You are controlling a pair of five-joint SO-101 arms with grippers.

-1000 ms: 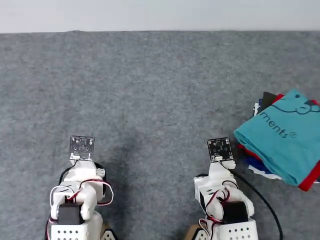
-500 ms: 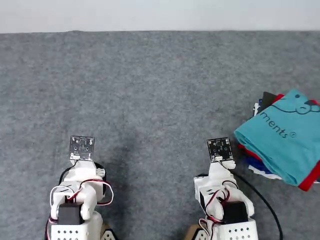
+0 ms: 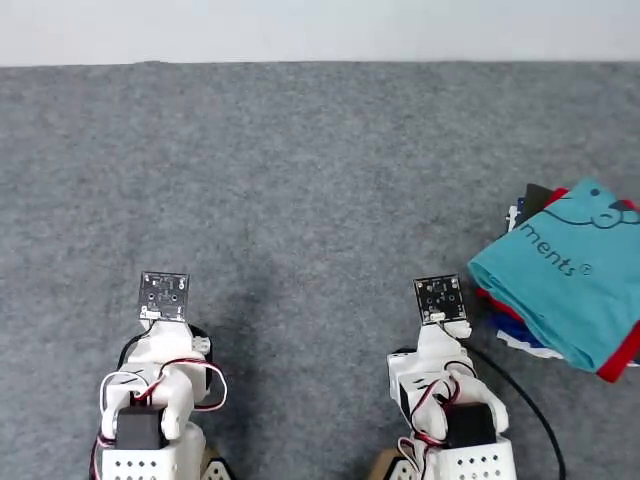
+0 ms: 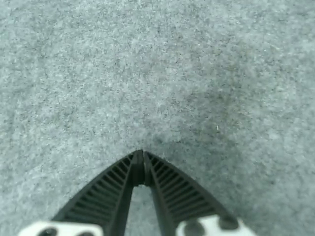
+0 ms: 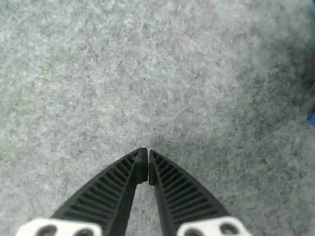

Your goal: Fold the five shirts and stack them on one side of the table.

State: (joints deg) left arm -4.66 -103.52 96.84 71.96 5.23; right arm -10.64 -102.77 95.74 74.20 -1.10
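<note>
A grey felt-like table [image 3: 300, 180] ran up to a pale wall [image 3: 300, 30]. The stack of shirts [image 3: 540, 335] lay at the table's right side, close beside the right arm, askew to the table's edges. The teal shirt [image 3: 570, 290] lay on top, with red, blue, white and black layers peeking out beneath. Dark lettering crossed the teal shirt on a slant, under a small line drawing. The left gripper [image 4: 142, 167] and right gripper [image 5: 144, 164] each had tips pressed together over bare felt, holding nothing.
</note>
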